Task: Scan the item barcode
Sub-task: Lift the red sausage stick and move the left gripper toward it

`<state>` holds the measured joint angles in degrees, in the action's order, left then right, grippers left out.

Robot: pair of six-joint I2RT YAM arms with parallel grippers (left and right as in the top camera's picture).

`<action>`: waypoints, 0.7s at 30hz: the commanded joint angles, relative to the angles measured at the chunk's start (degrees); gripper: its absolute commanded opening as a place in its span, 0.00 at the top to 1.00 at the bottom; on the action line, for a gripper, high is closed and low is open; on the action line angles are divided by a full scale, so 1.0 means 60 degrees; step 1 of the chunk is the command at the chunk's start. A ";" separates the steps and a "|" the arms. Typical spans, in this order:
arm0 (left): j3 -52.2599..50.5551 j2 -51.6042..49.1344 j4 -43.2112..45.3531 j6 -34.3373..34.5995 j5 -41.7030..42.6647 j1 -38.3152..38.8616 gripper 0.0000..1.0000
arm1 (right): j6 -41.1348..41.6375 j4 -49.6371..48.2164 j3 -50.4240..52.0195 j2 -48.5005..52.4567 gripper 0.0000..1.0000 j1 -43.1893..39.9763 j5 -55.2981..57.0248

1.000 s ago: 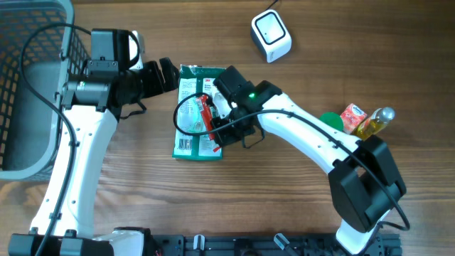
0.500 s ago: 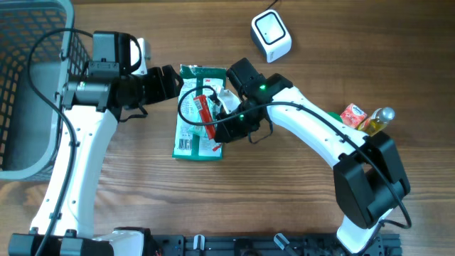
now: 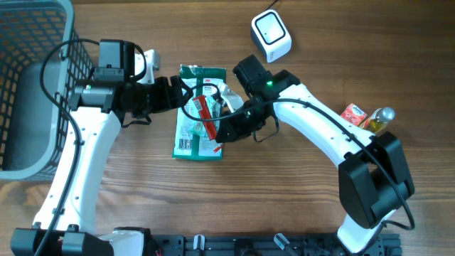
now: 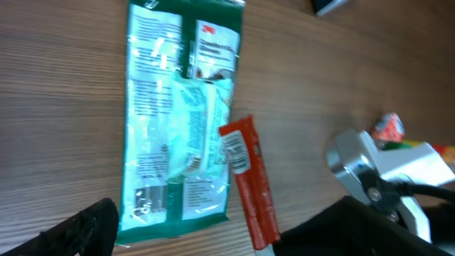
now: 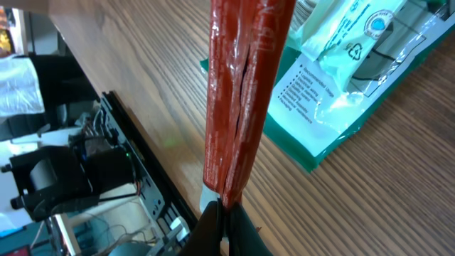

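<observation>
A red stick packet [image 3: 205,112] with a white barcode label [image 4: 238,153] hangs just above a flat green packet [image 3: 193,122] on the table. My right gripper [image 3: 217,132] is shut on the stick's lower end [image 5: 226,190], and its fingers [image 5: 245,231] pinch it tight. The left gripper [image 3: 182,96] is open at the green packet's upper left edge. In the left wrist view its dark fingers [image 4: 82,229] stand wide on either side of the green packet's [image 4: 178,121] near end and the red stick [image 4: 250,188]. The white scanner [image 3: 271,35] sits at the back.
A grey basket [image 3: 43,21] fills the left side. At the right edge lie a small red packet [image 3: 352,115] and a yellow bottle [image 3: 377,121]. The table's front edge and equipment [image 5: 85,178] show in the right wrist view.
My left gripper has moved right, up to the green packet's edge. The right gripper has risen slightly with the red stick still in it.
</observation>
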<state>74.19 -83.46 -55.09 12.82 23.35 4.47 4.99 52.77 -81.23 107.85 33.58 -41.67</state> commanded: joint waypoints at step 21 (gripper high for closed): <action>-0.0189 -0.0182 -0.0124 -0.0605 0.0958 -0.0015 0.08 | -0.0586 0.0164 0.0040 -0.0339 0.96 -0.0164 -0.0867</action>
<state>73.76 -83.48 -55.77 10.52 27.99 4.47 2.87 53.67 -81.23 107.66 32.73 -44.99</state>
